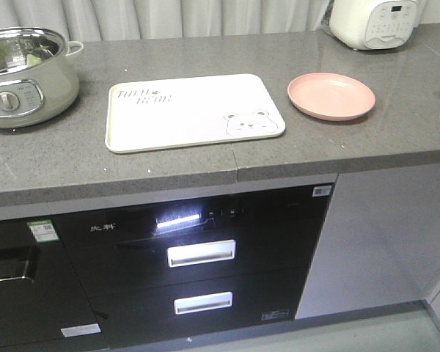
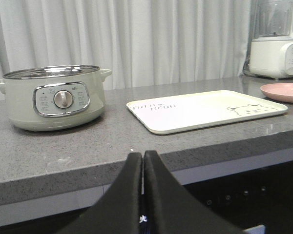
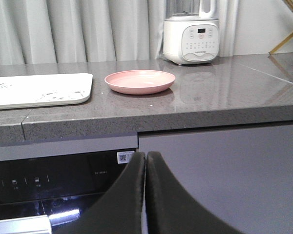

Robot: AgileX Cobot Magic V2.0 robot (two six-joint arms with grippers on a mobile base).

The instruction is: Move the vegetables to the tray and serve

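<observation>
I see the tray (image 1: 191,117) lying flat in the middle of the table (image 1: 205,55), close to its front edge. The tray is a cream-white plastic rectangle with rounded corners and a low raised rim. It has a grey bear's face drawn in one corner and faint grey lettering in the opposite one, which I read as "TAIJI BEAR".

The table is grey speckled stone with a dull sheen and a seam running to the front edge just beside the tray. Toward the right end sits a round, shallow pink plate (image 1: 331,95), smooth and matte, near the tray but apart from it. At the left end stands a pale green electric pot (image 1: 29,92) with a shiny steel rim, side handles and a metal dial panel. I cannot make out the vegetables; the pot's inside shows only glare. At the back right corner is a white appliance (image 1: 374,22) with a button panel and small display.

Below the table a glossy black cabinet (image 1: 198,279) carries two silver recessed handles and a white logo I cannot read.

The left gripper (image 2: 142,158) has its black fingers pressed together, holding nothing, in front of the table's edge. The right gripper (image 3: 145,157) is the same, closed on nothing.
</observation>
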